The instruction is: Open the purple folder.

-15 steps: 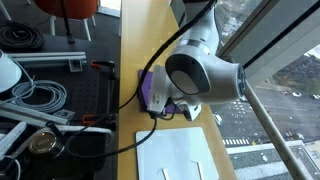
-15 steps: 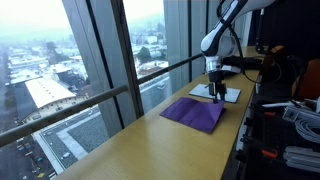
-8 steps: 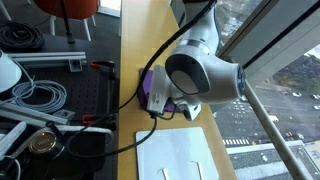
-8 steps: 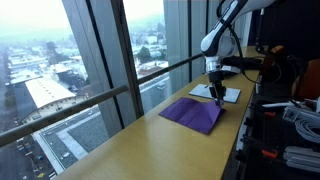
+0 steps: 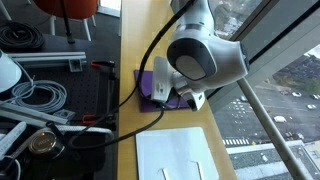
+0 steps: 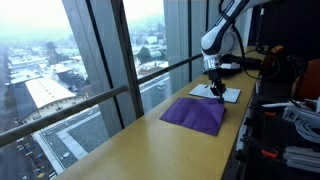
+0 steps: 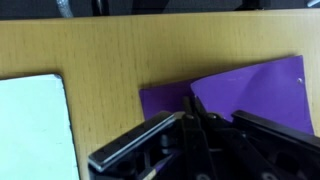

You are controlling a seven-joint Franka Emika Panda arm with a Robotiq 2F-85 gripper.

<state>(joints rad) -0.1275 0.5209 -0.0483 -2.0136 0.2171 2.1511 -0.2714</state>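
Observation:
The purple folder [image 7: 262, 88] lies on the wooden table near the window; it also shows in both exterior views [image 5: 147, 84] [image 6: 195, 113]. In the wrist view its lighter top cover stands at an angle over the darker lower layer. My gripper [image 7: 193, 112] is shut, its fingertips pressed together on the cover's left edge. In an exterior view the gripper [image 6: 214, 88] hangs over the folder's far end. In the view from behind, the arm's bulky joint [image 5: 205, 55] hides the fingers.
A plain white sheet [image 7: 30, 130] [image 5: 178, 155] [image 6: 228, 94] lies on the table just beside the folder. The wooden table [image 5: 135, 40] runs along a glass window wall [image 6: 100, 60]. A black bench with cables and tools [image 5: 40, 100] borders its other side.
The jaws have gone from wide open to shut on the folder's cover edge. The arm has shifted slightly, and the cover now stands tilted.

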